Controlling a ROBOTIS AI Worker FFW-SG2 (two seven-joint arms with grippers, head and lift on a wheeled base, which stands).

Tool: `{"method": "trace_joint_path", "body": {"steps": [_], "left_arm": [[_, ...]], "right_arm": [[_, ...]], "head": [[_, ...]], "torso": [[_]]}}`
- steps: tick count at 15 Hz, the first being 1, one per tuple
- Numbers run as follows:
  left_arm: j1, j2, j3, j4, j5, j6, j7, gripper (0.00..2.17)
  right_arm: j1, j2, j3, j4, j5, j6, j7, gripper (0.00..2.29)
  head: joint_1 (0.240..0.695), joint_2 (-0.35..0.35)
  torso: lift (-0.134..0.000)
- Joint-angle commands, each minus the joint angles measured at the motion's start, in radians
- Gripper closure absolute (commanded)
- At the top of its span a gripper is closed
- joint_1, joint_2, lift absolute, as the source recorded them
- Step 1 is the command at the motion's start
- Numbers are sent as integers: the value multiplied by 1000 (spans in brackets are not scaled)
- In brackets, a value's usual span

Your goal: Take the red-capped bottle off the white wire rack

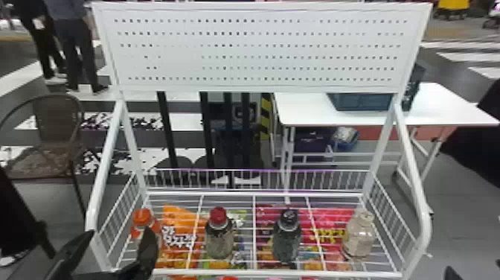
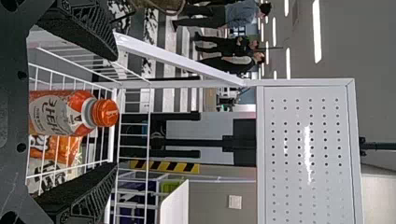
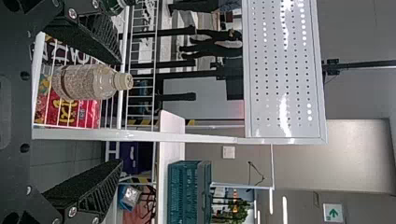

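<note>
The red-capped bottle (image 1: 219,238) stands upright on the white wire rack (image 1: 254,238), second from the left. My left gripper (image 1: 121,231) is open at the rack's front left; one finger overlaps the orange-capped bottle (image 1: 142,219), left of the red-capped one. In the left wrist view, the orange-capped bottle (image 2: 60,112) appears between the spread fingers of my left gripper (image 2: 113,111). A black tip of my right gripper (image 1: 451,274) shows at the lower right. From the right wrist, my right gripper (image 3: 120,112) is open and empty, with a clear bottle (image 3: 86,82) beyond.
A black-capped bottle (image 1: 287,238) and a pale-capped bottle (image 1: 358,236) share the rack's shelf. Colourful snack bags (image 1: 178,238) lie beneath the wires. Slanted white side bars (image 1: 416,178) flank the shelf, and a perforated panel (image 1: 256,52) spans above. Behind stands a white table (image 1: 305,113).
</note>
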Motion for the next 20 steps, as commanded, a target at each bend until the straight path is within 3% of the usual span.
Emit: {"method": "trace_joint_path", "body": {"steps": [1,11,16,20], "left_arm": [[-1,1,0,4,0,-3,-1,87],[-3,-1,-28,44,12,-89,-10,87],[-57,-25,-215,222,-21,-184,2,90],[-193,-62,-393,465,-89,-282,79,90]], "right_arm": [[0,1,0,0,0,0,0,144],[-2,-1,-3,6,0,-3,0,144],[-3,1,-3,6,5,-3,0,144],[-2,-2,0,6,7,0,0,144]], "head": [[499,0],[499,0],[499,0],[499,0]], "torso": [[0],[0],[0],[0]]}}
